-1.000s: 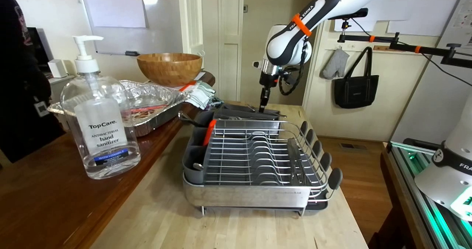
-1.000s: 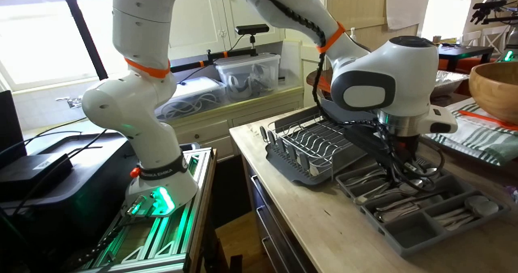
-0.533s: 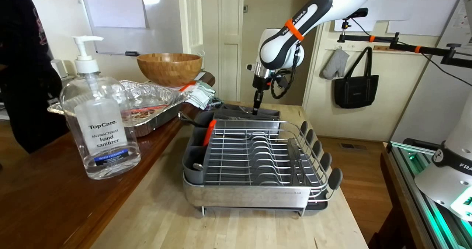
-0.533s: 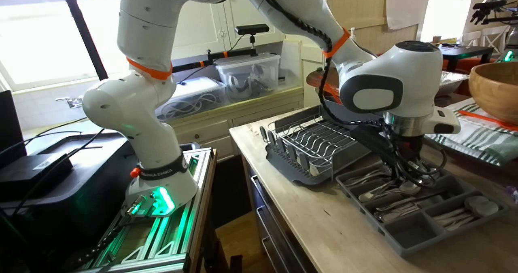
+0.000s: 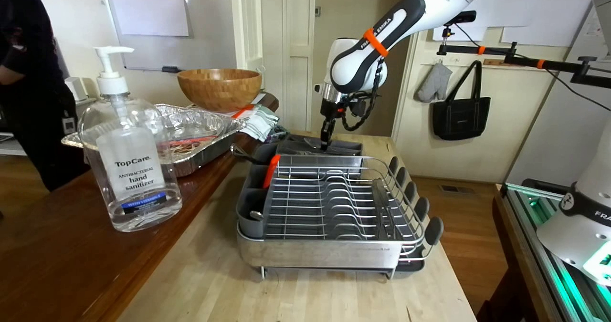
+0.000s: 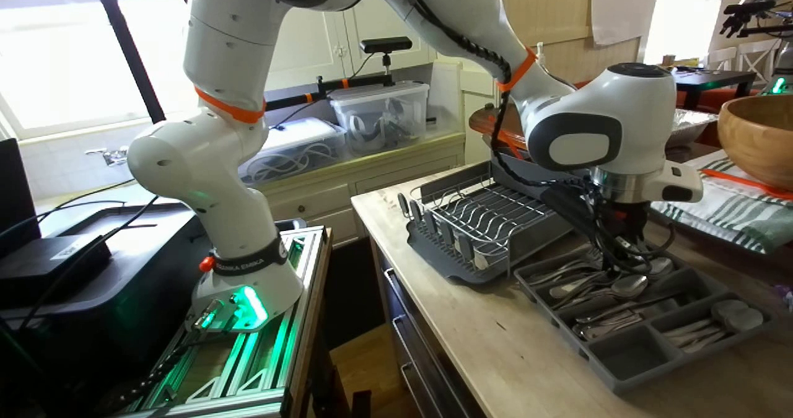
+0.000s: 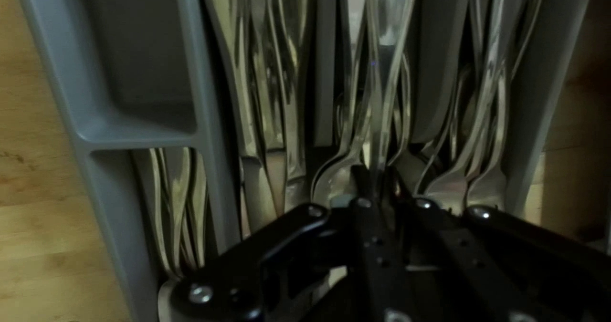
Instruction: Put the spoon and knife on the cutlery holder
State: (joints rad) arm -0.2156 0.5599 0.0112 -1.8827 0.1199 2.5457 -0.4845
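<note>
My gripper (image 7: pixel 377 176) is shut on a long silver piece of cutlery (image 7: pixel 389 31), held between the fingertips. Its handle points away from the jaws; its other end is hidden, so I cannot tell spoon from knife. The gripper is over the spoon compartment of the grey cutlery tray (image 7: pixel 188 74). Spoons (image 7: pixel 334 183) lie below the fingertips, with knives (image 7: pixel 267 145) on the left and forks (image 7: pixel 448 183) on the right. In both exterior views the gripper (image 5: pixel 325 145) is low over the tray (image 6: pixel 635 356). Silver knife-like pieces (image 5: pixel 380 207) lie on the dish rack.
The dish rack (image 5: pixel 320 251) stands beside the tray, with a spoon (image 5: pixel 256 215) in its grey caddy. A sanitizer bottle (image 5: pixel 129 169), foil pan (image 5: pixel 191 121) and wooden bowl (image 5: pixel 219 88) stand on the neighbouring brown surface. A person (image 5: pixel 33 98) stands behind.
My gripper has moved further in over the tray with the held cutlery. The cutlery's end, which stuck out past the tray's rim, is now above the tray.
</note>
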